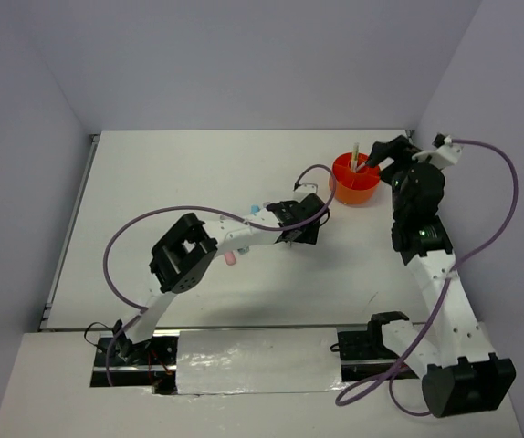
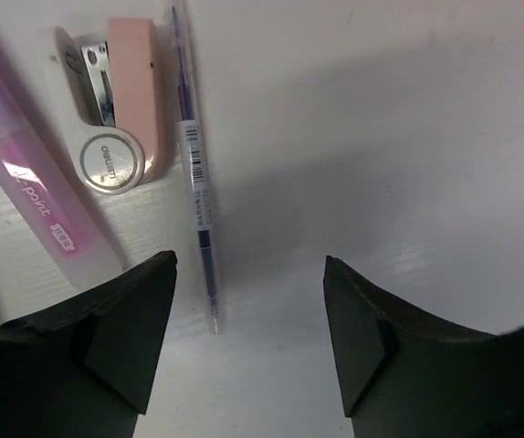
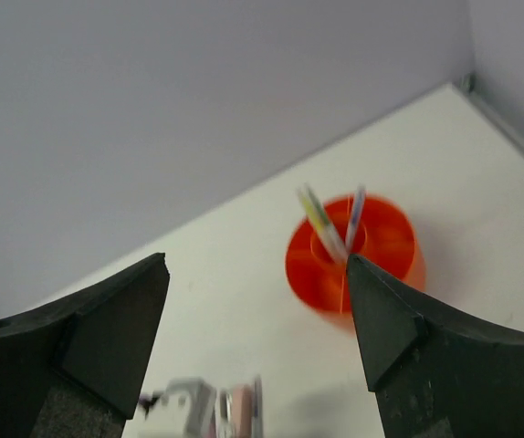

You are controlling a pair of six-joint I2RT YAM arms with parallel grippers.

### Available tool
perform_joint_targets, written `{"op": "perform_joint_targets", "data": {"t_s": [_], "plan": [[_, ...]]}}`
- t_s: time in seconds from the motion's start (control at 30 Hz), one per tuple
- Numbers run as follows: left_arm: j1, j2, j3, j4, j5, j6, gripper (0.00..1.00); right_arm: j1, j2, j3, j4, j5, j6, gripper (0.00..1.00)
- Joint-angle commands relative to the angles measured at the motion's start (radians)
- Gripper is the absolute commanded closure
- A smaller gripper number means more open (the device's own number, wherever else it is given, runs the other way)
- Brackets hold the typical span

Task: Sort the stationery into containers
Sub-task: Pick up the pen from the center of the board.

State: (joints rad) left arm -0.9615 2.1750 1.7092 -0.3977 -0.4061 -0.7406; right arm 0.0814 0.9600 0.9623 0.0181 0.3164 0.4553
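White bench, boxed in by pale grey-lilac walls. The arms reach in from the near edge.

Orange pot stands far right on the bench, close to the back corner. The right wrist view shows two pens standing in its central compartment, leaning apart. Their colours are soft with blur, one yellowish and one bluish. That looks like the whole sorted count so far. What else the pot holds cannot be seen from here.

Right hand is spread and empty. From above it sits just beside the pot's far rim.

Left hand is also spread and empty, low over the middle of the bench and well apart from the pot. Three unsorted pieces lie flat on the bench beside it:
- thin pen, clear barrel with dark purple ink, its near end just inside the left finger
- pink stapler, beside the pen on its left, possibly touching it
- pink marker, translucent, further left

From above, a pale blue bit and a pink bit show past the left arm. Both are too small to name, and they may be these same pieces.

Judgement: early to middle of the job. Two items are in and at least three are out. The thin pen looks like the nearest candidate for the left hand.
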Motion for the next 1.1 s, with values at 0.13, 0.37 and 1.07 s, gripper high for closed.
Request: {"op": "perform_joint_targets", "data": {"t_s": [0.13,0.37,1.07], "plan": [[0.015,0.095,0.090,-0.109,0.001,-0.017,0.28,0.011,-0.154,-0.166,-0.198,-0.184,0.065,0.16],[0.018,0.169,0.161,-0.158,0.016,-0.013,0.41,0.015,-0.234,-0.175,-0.230,-0.224,0.042,0.16],[-0.039,-0.315,-0.494,0.362,0.253,0.017,1.00,0.008,-0.142,-0.310,-0.098,-0.523,0.131,0.00]]}}
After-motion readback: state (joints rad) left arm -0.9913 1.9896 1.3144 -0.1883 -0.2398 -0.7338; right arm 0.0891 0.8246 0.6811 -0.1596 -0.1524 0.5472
